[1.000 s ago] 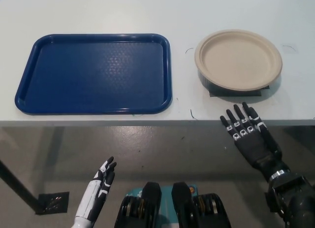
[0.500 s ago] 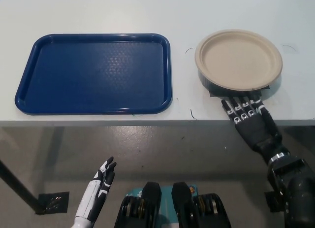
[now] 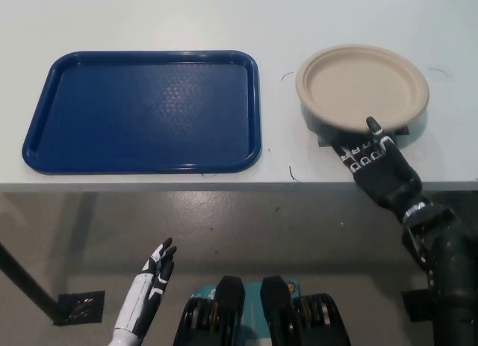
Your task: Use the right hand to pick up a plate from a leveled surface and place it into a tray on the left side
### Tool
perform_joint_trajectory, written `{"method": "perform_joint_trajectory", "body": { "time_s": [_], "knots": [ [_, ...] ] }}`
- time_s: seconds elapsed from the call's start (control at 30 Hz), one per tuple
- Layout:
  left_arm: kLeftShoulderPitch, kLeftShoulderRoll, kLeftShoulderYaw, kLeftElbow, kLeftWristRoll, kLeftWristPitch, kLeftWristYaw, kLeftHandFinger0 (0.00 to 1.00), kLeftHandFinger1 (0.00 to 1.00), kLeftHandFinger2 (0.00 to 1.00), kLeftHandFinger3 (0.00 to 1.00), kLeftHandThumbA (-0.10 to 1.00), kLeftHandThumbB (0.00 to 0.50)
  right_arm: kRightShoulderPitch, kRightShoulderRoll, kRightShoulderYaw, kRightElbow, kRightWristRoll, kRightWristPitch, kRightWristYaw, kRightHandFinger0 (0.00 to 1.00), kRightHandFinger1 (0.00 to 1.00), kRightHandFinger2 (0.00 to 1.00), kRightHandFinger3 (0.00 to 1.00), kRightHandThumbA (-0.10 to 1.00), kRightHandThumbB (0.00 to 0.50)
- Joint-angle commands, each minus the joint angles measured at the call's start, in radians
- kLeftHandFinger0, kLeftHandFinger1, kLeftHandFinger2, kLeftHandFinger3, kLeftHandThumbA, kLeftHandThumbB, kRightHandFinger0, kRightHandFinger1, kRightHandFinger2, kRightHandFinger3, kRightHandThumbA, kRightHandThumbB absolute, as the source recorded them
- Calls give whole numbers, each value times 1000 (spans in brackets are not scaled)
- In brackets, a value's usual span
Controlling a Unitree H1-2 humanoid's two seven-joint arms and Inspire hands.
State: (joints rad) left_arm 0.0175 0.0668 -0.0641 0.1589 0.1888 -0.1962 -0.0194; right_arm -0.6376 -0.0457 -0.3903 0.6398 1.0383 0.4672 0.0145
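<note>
At the lower left of the frame, below the table's edge, the white left hand point(image 3: 154, 275) hangs over the grey floor with its fingers spread and nothing in it. A small dark floor plate point(image 3: 79, 307) sits near it in the bottom-left corner.

From the lower right the black right hand point(image 3: 373, 165) reaches up over the front edge of the white table point(image 3: 224, 17). Its fingers disappear under the near rim of the plate point(image 3: 362, 88), while one finger lies on top of that rim — a pinch on the plate's edge, though how firmly it is closed cannot be told from this angle.

The plate, a beige round paper one, sits in the upper right of the frame on a low dark stand point(image 3: 328, 133) that shows as a dark band beneath its near and right sides. It appears level and still rests on that stand.

To the left of the plate, filling the upper-left and middle of the frame, a blue rectangular tray point(image 3: 45, 148) lies flat on the table with its long side running left to right. Plate and tray are near each other but apart — a strip of bare white table shows between them.
</note>
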Motion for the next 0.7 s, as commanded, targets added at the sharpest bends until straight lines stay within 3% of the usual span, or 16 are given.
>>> {"method": "perform_joint_trajectory", "body": {
  "time_s": [0.0, 0.1, 0.2, 0.3, 0.67],
  "knots": [
    [-21, 4, 0, -13, -9, -36, 8, 1000, 1000, 1000, 1000, 1000, 14, -126, -40, 12, 106, -118, 3, -214, 0, 0, 284, 409, 382, 1],
    [-22, 5, 0, -14, -7, -35, 8, 1000, 1000, 1000, 1000, 1000, 13, -116, -30, -9, 117, -89, 3, -219, 0, 33, 421, 659, 319, 0],
    [-21, 5, -1, -15, -9, -34, 6, 1000, 1000, 1000, 1000, 1000, 22, -96, -26, -1, 92, -65, 3, -241, 0, 80, 456, 803, 357, 0],
    [-22, 7, 0, -18, -11, -30, 5, 1000, 1000, 1000, 1000, 1000, 24, -81, -25, 10, 79, -65, 3, -244, 0, 106, 479, 795, 433, 0],
    [-22, 6, -1, -18, -17, -30, 2, 1000, 1000, 1000, 1000, 1000, 10, -32, -27, 41, 3, -56, 3, -245, 0, 128, 498, 708, 465, 0]
  ]
}}
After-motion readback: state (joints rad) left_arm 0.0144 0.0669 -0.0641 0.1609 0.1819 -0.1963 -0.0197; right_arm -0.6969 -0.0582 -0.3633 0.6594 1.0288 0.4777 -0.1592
